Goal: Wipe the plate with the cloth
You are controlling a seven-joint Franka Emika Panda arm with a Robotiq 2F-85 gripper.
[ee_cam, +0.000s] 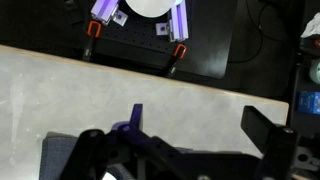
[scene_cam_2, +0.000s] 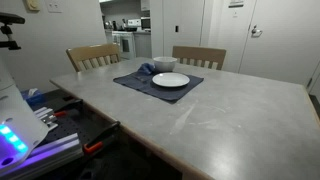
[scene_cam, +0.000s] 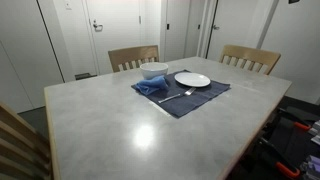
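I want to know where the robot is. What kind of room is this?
Probably a home dining room: a big table with wooden chairs, a placemat set with a plate and bowl, and a kitchen behind.

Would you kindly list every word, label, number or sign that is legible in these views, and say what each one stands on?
No text can be read in any view.
White sign near the top edge of an exterior view: too small and blurred to read.
No markings show on the plate, bowl, cloth or mat.
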